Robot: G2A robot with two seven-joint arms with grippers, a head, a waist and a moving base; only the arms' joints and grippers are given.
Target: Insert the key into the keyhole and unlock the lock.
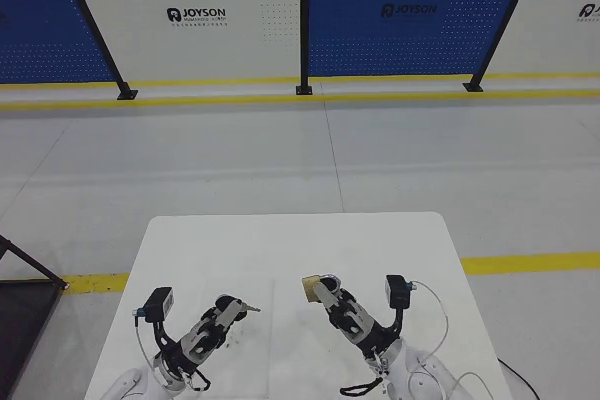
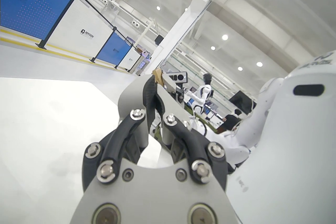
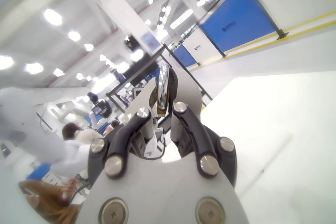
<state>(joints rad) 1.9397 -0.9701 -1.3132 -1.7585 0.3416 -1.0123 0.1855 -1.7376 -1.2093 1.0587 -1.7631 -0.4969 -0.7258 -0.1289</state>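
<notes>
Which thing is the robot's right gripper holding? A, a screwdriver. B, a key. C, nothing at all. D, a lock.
D: the right gripper is shut on the lock, with its shiny shackle and brass body showing between the fingers; the key is in the left gripper.

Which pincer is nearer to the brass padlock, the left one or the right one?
Right. The right pincer is shut on the padlock itself; the left pincer, holding the key, stands apart from it, off to its side.
</notes>
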